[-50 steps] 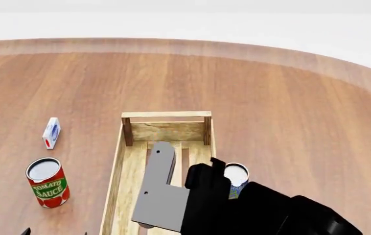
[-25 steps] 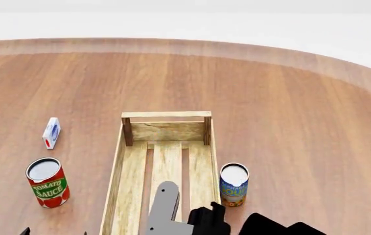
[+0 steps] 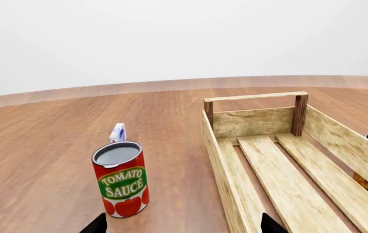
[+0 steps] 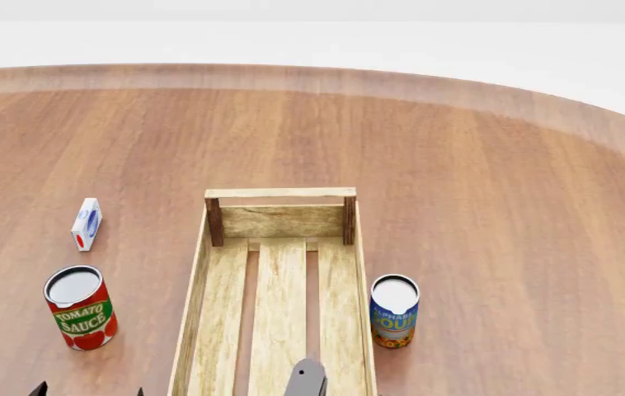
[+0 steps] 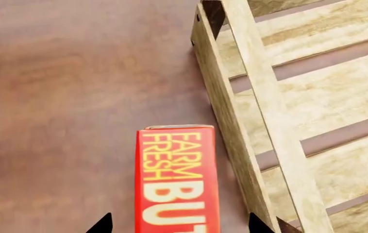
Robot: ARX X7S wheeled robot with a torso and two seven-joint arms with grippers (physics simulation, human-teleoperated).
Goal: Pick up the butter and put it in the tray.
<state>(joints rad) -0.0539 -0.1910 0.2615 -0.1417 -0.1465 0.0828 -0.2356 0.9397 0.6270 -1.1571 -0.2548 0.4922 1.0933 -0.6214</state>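
Two dark fingertips of the right end effector (image 5: 178, 224) stand wide apart at the edge of the right wrist view, and the butter (image 5: 177, 179), a flat-faced red carton with yellow "FARM FRESH" lettering, lies between them on the brown wood-grain surface (image 5: 61, 97); whether they touch it I cannot tell. The carton sits just beside the outer wall of the tray (image 5: 236, 121), a pale rough-sawn crate with a slatted bottom and dark corner posts (nothing lies inside it). The left end effector (image 3: 182, 225) shows only its two tips, spread apart and holding nothing, near a cylindrical red tomato sauce can (image 3: 120, 178). A small white carton (image 4: 87, 223) lies flat and a blue-labelled can (image 4: 394, 311) stands upright.
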